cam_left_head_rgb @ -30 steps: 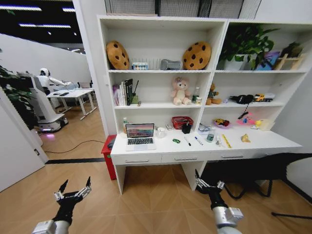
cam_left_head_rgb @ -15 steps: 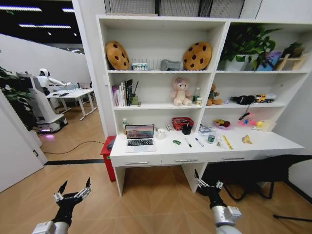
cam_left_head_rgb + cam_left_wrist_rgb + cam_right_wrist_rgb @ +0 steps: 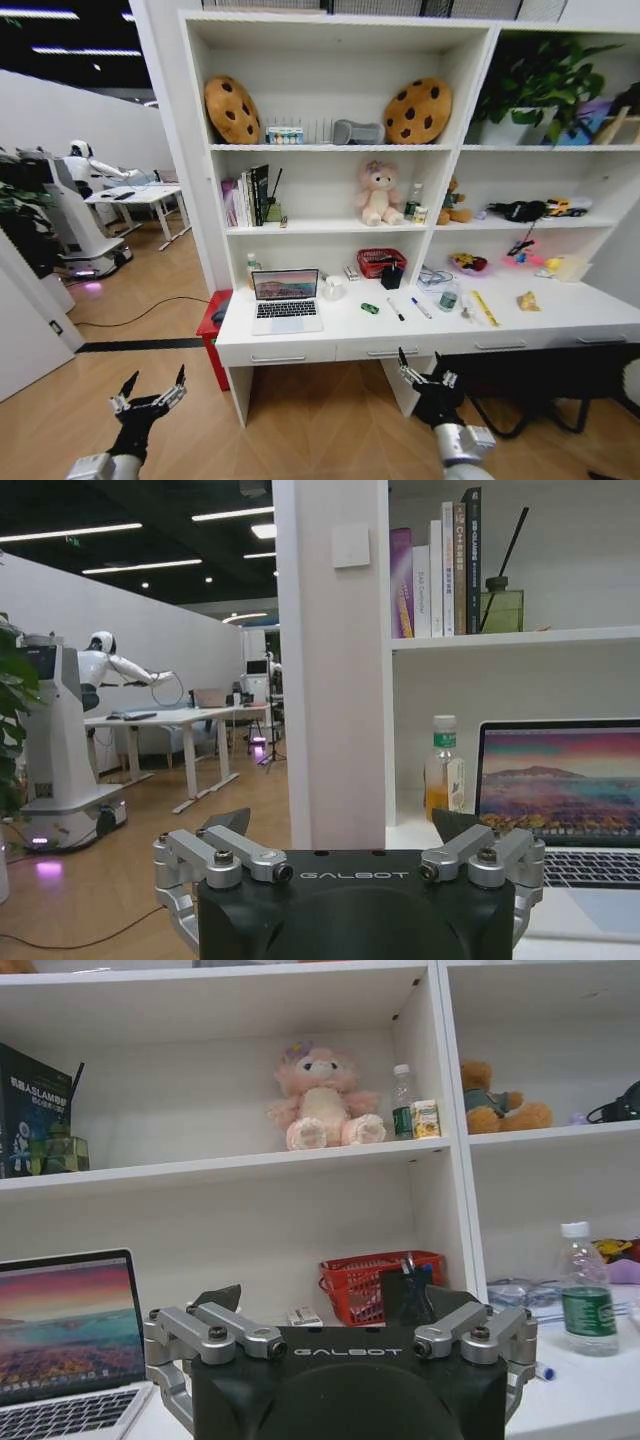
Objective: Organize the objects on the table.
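Inspection of the scene: the robot is standing short of the worktop (image 3: 560,315), with both arms hanging low at the bottom of the head frame, apparently because nothing is within reach yet.

The left hand (image 3: 148,392) is sitting at lower left, its fingers spread apart and holding nothing. The right hand (image 3: 425,372) is sitting at lower centre-right, just in front of the drawer fronts, fingers likewise apart and empty. This open, forward-pointing posture is judged to be a ready position for a first pick.

The task's things are lying along the worktop in the middle of the head frame. The laptop (image 3: 286,299) is standing open at the left end, screen lit. A small green toy car (image 3: 370,308) is resting right of it, apart from it. Two pens (image 3: 396,310) are lying loose just right of the car, and a yellow strip-like item (image 3: 485,307) is lying farther right. A red basket (image 3: 380,262) and a dark pen holder (image 3: 392,276) are standing at the back against the shelving; the holder is judged the likely home for the pens. A water bottle (image 3: 586,1290) is standing on the worktop at the right of the right wrist frame.

No organizing is under way yet.
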Controlling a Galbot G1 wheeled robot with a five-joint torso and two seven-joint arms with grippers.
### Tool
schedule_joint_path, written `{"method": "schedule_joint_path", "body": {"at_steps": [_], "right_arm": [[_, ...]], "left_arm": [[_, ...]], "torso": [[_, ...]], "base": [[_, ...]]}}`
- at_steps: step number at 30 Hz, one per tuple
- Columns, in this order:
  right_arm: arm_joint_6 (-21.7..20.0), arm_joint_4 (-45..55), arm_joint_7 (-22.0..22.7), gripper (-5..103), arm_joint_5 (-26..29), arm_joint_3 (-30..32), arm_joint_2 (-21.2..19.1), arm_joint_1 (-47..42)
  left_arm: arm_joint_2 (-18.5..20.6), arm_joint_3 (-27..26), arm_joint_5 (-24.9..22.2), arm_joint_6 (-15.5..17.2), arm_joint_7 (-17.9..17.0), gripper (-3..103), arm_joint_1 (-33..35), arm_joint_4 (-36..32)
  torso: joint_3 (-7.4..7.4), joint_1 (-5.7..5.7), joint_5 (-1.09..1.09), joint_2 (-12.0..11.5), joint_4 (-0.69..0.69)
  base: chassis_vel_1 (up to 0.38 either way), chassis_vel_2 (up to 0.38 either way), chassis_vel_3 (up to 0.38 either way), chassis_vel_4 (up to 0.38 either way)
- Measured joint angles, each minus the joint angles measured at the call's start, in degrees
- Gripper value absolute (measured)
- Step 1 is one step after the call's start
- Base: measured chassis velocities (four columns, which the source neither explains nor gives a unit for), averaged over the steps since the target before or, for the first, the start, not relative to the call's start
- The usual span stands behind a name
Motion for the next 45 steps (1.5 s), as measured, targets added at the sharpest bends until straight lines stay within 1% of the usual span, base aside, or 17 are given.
{"method": "schedule_joint_path", "body": {"at_steps": [4,5,7,8,9,10,11,14,16,19,25,27,29,32,36,39,45], "right_arm": [[0.9,0.0,-0.8,100,0.7,-0.1,0.2,-0.2],[1.7,0.1,-1.1,100,1.0,-0.1,0.3,-0.4],[2.7,0.1,-1.4,100,1.4,-0.2,0.3,-0.4],[4.7,0.0,-2.0,100,1.9,-0.3,0.2,-0.4],[5.1,0.0,-2.2,100,2.0,-0.2,0.2,-0.5],[5.1,0.0,-2.2,100,2.0,-0.2,0.2,-0.5],[5.3,0.1,-2.4,100,2.0,-0.1,0.2,-0.6],[5.4,0.6,-3.2,100,2.1,0.5,0.0,-1.2],[5.3,1.3,-4.2,100,2.3,0.6,0.0,-2.1],[5.3,1.3,-4.9,100,1.7,0.2,0.5,-3.0],[5.5,0.5,-4.6,100,1.0,-0.2,0.6,-2.9],[5.4,0.3,-4.2,100,1.0,-0.2,0.3,-2.5],[5.1,-0.2,-3.3,100,1.0,-0.2,0.1,-2.0],[5.0,-0.3,-3.1,100,1.0,-0.2,0.0,-1.9],[5.1,-0.8,-3.0,100,0.8,-0.1,0.4,-2.2],[5.2,-0.9,-3.0,100,0.7,-0.1,0.4,-2.3],[5.2,-0.9,-3.0,100,0.7,-0.1,0.3,-2.2]], "left_arm": [[-0.2,0.1,0.0,0.0,0.0,99,0.0,0.1],[-0.2,0.1,0.1,0.0,0.0,99,0.0,0.2],[-0.2,0.1,0.1,0.0,0.0,99,0.1,0.2],[-0.2,0.1,0.1,0.1,0.0,99,0.1,0.1],[-0.2,0.0,0.1,0.1,0.0,99,0.1,0.1],[-0.2,0.0,0.1,0.1,0.0,99,0.1,0.1],[-0.1,0.0,0.0,0.1,0.0,99,0.1,0.1],[-0.1,-0.1,0.0,0.1,-0.1,99,0.2,0.1],[-0.1,-0.1,0.0,0.2,-0.1,99,0.2,0.0],[-0.1,0.0,-0.1,0.3,-0.1,99,0.3,0.0],[1.0,-0.2,-0.6,0.6,-0.3,100,0.2,-0.1],[1.5,-0.4,-0.7,0.6,0.0,97,0.1,-0.1],[2.1,-0.8,-0.6,-0.1,1.1,86,-0.1,-0.1],[2.1,-0.8,-0.6,-0.3,1.3,80,-0.1,0.0],[1.2,-0.4,0.6,-1.4,2.0,59,0.3,0.5],[0.9,-0.4,0.6,-1.7,2.0,54,0.3,0.6],[-0.2,-0.1,1.3,-2.7,2.2,26,0.4,0.6]], "torso": [[0.01,0.01,0.07,0.0,0.03],[0.01,0.01,-0.02,0.0,-0.02],[0.00,0.00,-0.02,0.0,-0.02],[0.02,0.02,0.10,0.0,0.03],[0.01,0.03,0.07,0.0,0.02],[0.01,0.03,0.07,0.0,0.02],[0.01,0.05,-0.04,0.0,-0.01],[0.02,0.07,0.09,0.0,0.05],[0.02,0.08,-0.01,0.0,-0.01],[0.00,0.00,0.05,0.0,-0.03],[-0.03,-0.08,0.03,0.0,0.02],[-0.03,-0.08,0.02,0.0,0.02],[-0.01,-0.06,0.03,0.0,0.00],[0.00,-0.02,0.03,0.0,0.00],[0.01,0.01,0.03,0.0,0.01],[0.01,0.00,0.04,0.0,0.00],[0.00,0.00,0.04,0.0,0.01]], "base": [[-0.351,0.346,0.346,-0.370],[-0.368,0.345,0.415,-0.380],[-0.406,0.345,0.374,-0.376],[-0.328,0.375,0.337,-0.351],[-0.325,0.346,0.337,-0.351],[-0.325,0.346,0.337,-0.351],[-0.325,0.346,0.305,-0.282],[-0.227,0.253,0.166,-0.164],[-0.098,0.114,0.041,-0.022],[-0.050,0.046,-0.015,-0.005],[0.072,-0.047,-0.050,0.060],[0.056,-0.058,-0.042,0.054],[0.000,0.000,0.000,0.000],[0.000,0.000,0.000,0.000],[0.000,0.000,0.000,0.000],[0.000,0.000,0.000,0.000],[0.000,0.000,0.000,0.000]]}}
